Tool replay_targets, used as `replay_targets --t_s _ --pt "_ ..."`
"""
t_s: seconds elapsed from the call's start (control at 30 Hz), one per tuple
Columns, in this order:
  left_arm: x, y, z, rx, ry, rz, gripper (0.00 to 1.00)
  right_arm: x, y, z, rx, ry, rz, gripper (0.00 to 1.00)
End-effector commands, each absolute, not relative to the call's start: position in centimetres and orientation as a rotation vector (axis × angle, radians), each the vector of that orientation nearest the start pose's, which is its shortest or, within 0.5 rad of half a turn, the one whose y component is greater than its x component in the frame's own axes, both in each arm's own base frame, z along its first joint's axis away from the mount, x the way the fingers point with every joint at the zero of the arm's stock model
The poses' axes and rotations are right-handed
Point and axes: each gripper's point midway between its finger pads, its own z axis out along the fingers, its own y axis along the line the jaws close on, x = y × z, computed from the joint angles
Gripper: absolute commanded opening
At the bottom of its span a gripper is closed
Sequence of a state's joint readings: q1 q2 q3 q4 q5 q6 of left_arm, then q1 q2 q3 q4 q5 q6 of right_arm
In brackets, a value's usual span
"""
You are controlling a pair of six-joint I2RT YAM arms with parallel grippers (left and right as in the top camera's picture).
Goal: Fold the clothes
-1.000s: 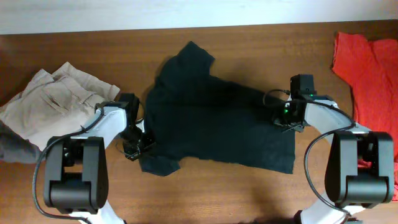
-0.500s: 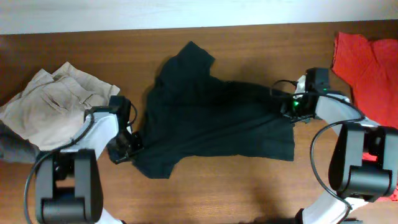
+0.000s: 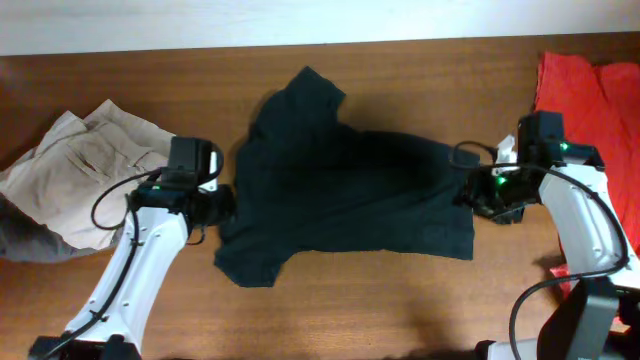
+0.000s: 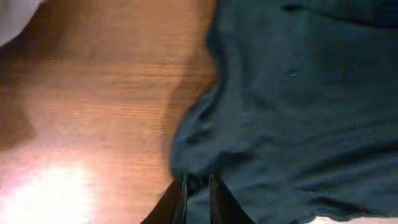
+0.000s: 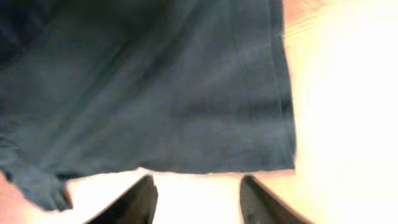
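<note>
Right end effector [image 5: 196, 186]: jaws wide apart with nothing between them, positioned just off the hem edge of the black T-shirt [image 3: 340, 195]. Left end effector [image 4: 198, 186]: fingers nearly together at the shirt's opposite edge; it cannot be told whether cloth is pinched. The shirt lies spread and wrinkled at the centre of the desk [image 3: 400, 300], between both arms. Beige trousers [image 3: 90, 165] lie beyond the left arm. A red garment [image 3: 590, 90] lies beyond the right arm.

the left arm [image 3: 140, 250] and right arm [image 3: 585, 215] wear smooth white shells over black joints, with thin black cables [image 3: 96, 208] looping alongside. green lights [image 3: 497, 172] glow just behind the right fingers [image 5: 134, 202]; the left fingers [image 4: 176, 202] are slim, dark and tapered.
</note>
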State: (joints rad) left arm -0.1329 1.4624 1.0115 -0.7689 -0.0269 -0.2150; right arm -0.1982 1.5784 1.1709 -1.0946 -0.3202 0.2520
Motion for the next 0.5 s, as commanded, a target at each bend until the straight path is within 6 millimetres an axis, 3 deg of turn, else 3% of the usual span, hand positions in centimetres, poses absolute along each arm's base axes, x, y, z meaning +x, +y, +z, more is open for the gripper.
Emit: replay_targets --t_s 0.0,0.27,0.47 --pt "32.9 -5.2 9.9 -0.003 2.745 -0.053 0.14 26.4 -0.3 7.7 0.803 3.061 0.436 0.56" --pt "33.4 -6.1 10.2 0.035 2.718 -0.065 0.15 22.3 0.5 2.1 1.026 3.096 0.433 0.75" --pt "33.3 -6.2 10.2 0.036 2.719 -0.075 0.16 21.8 1.3 -0.9 1.102 3.017 0.498 0.74"
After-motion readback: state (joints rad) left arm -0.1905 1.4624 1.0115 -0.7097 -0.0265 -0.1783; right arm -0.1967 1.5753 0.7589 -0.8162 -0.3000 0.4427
